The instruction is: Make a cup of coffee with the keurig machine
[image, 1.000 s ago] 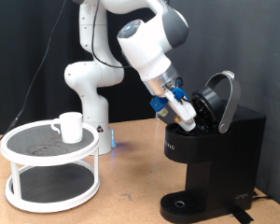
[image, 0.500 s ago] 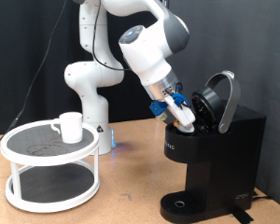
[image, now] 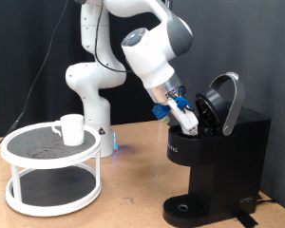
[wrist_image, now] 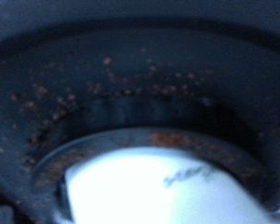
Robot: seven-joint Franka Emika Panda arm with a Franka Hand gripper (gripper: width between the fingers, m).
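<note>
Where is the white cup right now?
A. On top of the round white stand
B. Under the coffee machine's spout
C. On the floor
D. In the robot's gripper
A: the cup sits on the stand, far from the gripper, which is at the open keurig machine.

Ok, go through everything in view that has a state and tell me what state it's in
keurig machine: lid raised, pod chamber exposed.
cup: upright on the white round stand's top tier, nothing gripping it.
pincer: at the machine's open chamber.
white pod: right in front of the wrist camera, inside the dark chamber.
</note>
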